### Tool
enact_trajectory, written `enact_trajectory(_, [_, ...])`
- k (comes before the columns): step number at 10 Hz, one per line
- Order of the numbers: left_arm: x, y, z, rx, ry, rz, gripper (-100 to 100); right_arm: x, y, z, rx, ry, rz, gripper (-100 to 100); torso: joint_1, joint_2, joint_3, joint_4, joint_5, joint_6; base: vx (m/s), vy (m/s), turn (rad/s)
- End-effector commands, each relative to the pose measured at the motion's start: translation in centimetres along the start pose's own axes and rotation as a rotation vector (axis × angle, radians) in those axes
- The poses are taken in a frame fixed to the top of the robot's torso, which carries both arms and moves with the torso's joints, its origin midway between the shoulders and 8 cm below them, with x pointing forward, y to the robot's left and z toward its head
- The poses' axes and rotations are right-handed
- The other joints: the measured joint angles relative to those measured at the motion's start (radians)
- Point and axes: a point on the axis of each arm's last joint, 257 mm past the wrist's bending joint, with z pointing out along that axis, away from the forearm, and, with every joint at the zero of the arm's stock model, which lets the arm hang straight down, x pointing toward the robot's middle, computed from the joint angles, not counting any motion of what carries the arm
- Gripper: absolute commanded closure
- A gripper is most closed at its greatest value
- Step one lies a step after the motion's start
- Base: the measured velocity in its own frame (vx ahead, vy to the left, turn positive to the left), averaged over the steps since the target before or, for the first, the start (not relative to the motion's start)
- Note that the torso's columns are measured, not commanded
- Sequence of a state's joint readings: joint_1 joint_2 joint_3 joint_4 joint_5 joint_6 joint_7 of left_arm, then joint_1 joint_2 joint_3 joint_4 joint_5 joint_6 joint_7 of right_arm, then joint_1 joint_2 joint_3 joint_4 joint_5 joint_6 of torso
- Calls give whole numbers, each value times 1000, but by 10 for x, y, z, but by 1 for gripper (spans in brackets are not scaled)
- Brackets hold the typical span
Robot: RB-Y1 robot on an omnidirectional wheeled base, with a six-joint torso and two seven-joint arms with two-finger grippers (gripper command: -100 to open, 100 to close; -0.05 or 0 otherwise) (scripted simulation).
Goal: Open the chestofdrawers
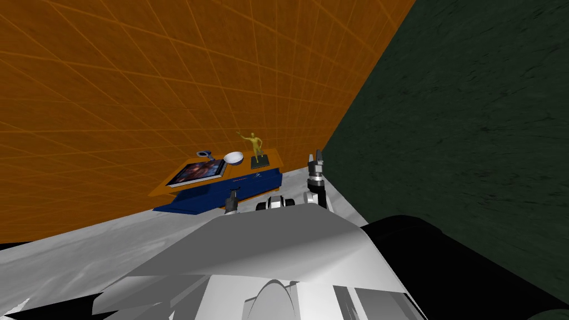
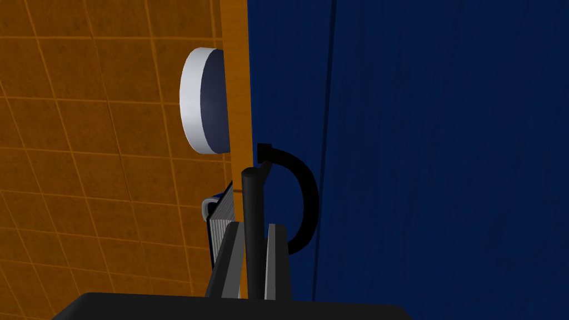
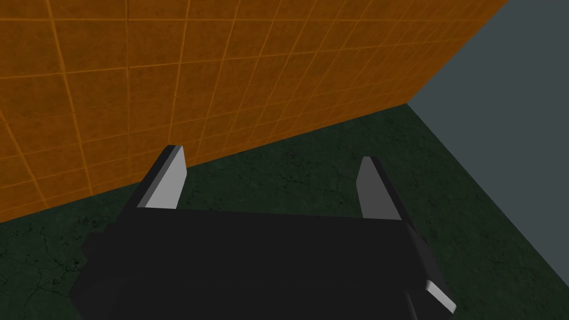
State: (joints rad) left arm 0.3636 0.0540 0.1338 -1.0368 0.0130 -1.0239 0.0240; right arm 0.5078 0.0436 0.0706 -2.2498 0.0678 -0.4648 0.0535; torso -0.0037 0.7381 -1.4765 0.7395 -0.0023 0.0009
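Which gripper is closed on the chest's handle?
The left gripper, its fingers pinching the black curved handle; the right gripper stands open, holding nothing.

Deep navy across the chest of drawers [image 1: 255, 181], faint darker grain on the front, and an orange top. Its curved handle [image 2: 311, 197] is solid black. Up top there's a white bowl [image 1: 234, 158], a golden figurine [image 1: 255, 144] on a dark base, and a framed picture [image 1: 197, 171] swirling purple and blue. The orange wall [image 1: 111, 83] carries a paler orange grid, and the side wall [image 1: 472, 111] is mottled dark green. The floor [image 1: 83, 250] is cloudy light grey. The left gripper [image 2: 254, 228] and right gripper [image 3: 270, 161] have pale grey fingers and black bodies.
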Motion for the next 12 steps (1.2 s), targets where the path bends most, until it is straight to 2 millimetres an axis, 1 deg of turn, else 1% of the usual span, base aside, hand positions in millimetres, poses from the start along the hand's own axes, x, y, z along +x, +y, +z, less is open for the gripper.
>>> enact_trajectory(1, [-18, 1, 23, 22, 7, 1, 100, 0, 0, 0, 0, 0, 0, 0, 1, 0, 0, 0, 1, 0, -123, -119, -25])
enact_trajectory(2, [-17, 6, 21, 10, 7, 0, 100, 0, 0, 0, 0, 0, 0, 0, -2, 1, 1, -1, 1, 1, -111, -73, 0])
enact_trajectory(5, [-46, 5, 52, 35, 2, 5, 100, 0, 0, 0, 0, 0, 0, 0, -2, 0, 1, -1, 1, 3, -143, -107, -24])
enact_trajectory(6, [-45, 10, 51, 20, 1, 4, 100, 0, 0, 0, 0, 0, 0, 0, -3, 2, 1, 1, 0, 3, -131, -82, -6])
enact_trajectory(8, [-67, 5, 72, 40, -10, 7, 100, 0, 0, 0, 0, 0, 0, 0, -1, 0, 0, 1, 0, 2, -135, -97, -36])
enact_trajectory(9, [-65, 0, 77, 54, -7, 5, 100, 0, 0, 0, 0, 0, 0, 0, -5, 3, 1, 3, -3, 1, -106, -93, 8])
enact_trajectory(10, [-77, 4, 85, 20, -13, 4, -100, 0, 0, 0, 0, 0, 0, 0, -6, 3, 1, 4, -4, 2, -86, -64, 5])
enact_trajectory(11, [-77, 4, 85, 20, -13, 4, -100, 0, 0, 0, 0, 0, 0, 0, -3, 2, 1, 2, -2, 1, -55, -42, -9])
enact_trajectory(12, [-82, 1, 93, 19, -13, 3, -100, 0, 0, 0, 0, 0, 0, 0, 3, -1, 0, -1, 1, -1, -41, -40, -1])
